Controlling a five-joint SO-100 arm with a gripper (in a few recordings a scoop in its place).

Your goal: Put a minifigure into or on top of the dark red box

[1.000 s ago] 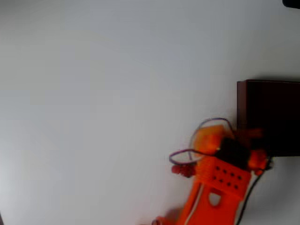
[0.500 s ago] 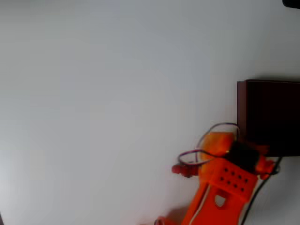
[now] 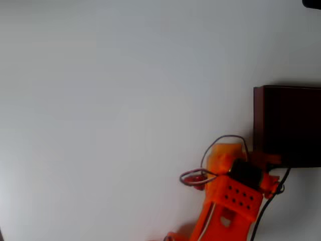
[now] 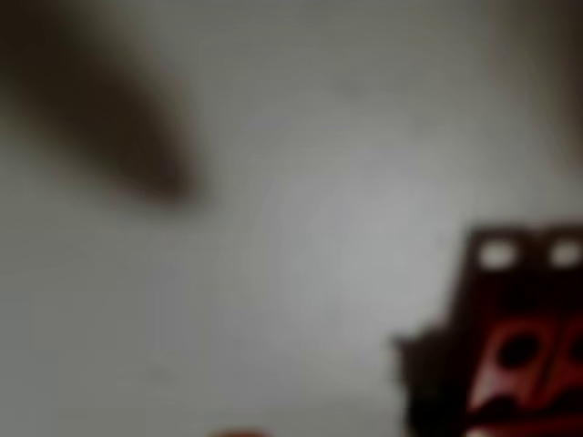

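Note:
The dark red box (image 3: 288, 125) lies at the right edge of the overhead view, its inside very dark. My orange arm (image 3: 230, 196) comes up from the bottom edge, with its wrist just left of the box's lower left corner. The gripper (image 3: 269, 160) is at the wrist's left side, and its jaws are hidden under the wrist. A tiny red thing, probably the minifigure (image 3: 196, 179), lies on the table left of the wrist under a loop of wire. The wrist view is badly blurred, with grey table (image 4: 301, 255) and a dark red part (image 4: 519, 364) at lower right.
The table (image 3: 110, 115) is a plain pale grey surface stretching left and up from the arm. A black cable (image 3: 271, 201) hangs beside the arm below the box. A dark object (image 3: 312, 3) sits in the top right corner.
The wrist swung a little right, then back left. The orange part that lay over the box's lower left edge now sits at its bottom corner. The small red thing stayed put.

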